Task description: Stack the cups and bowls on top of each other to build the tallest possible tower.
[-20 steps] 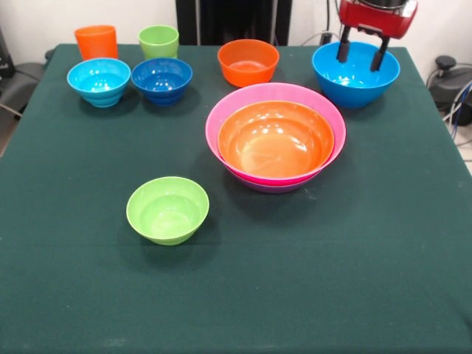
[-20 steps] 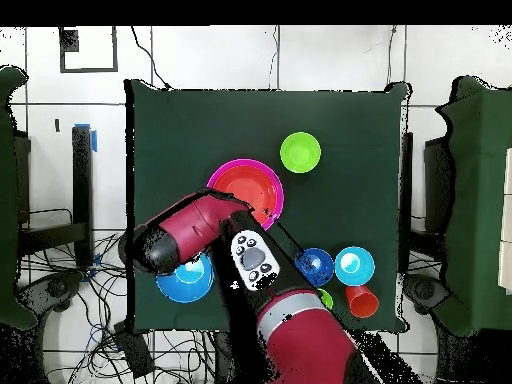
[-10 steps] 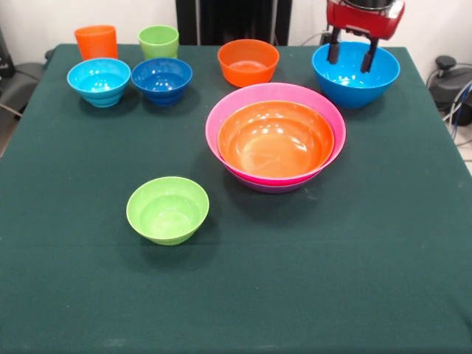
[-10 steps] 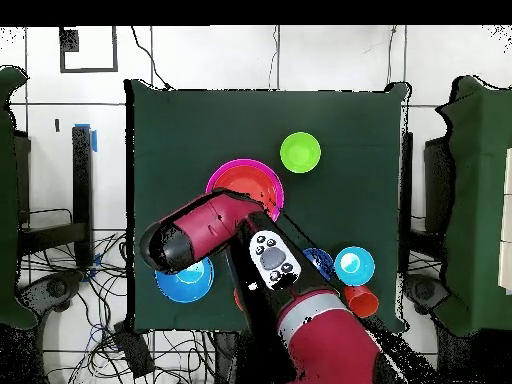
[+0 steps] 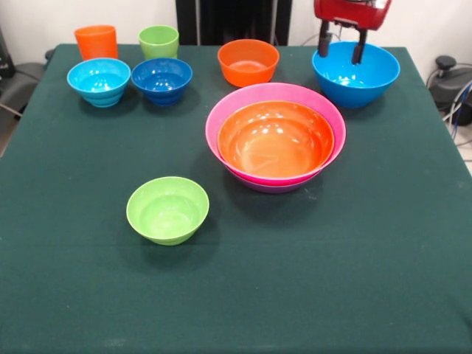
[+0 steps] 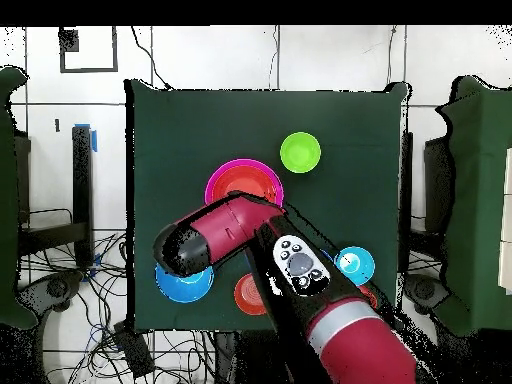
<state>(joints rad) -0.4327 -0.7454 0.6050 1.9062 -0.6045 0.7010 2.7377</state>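
At upper right of the front view, the gripper (image 5: 340, 46) hangs spread and empty above the big blue bowl (image 5: 356, 74), moving off to the left, while the tower (image 5: 275, 137) of nested bowls sits mid-bench.

Arm (image 6: 300, 290) hides 2 cups overhead.

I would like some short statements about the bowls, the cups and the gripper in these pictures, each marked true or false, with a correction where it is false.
1. The gripper is open and holds nothing. True.
2. The gripper is above the lime-green bowl. False: it is over the big blue bowl; the lime-green bowl sits alone nearer the front.
3. The wide orange bowl sits inside the pink bowl. True.
4. The orange cup lies on its side. False: it stands upright beside the lime-green cup.
5. The light-blue bowl is next to the dark-blue bowl. True.
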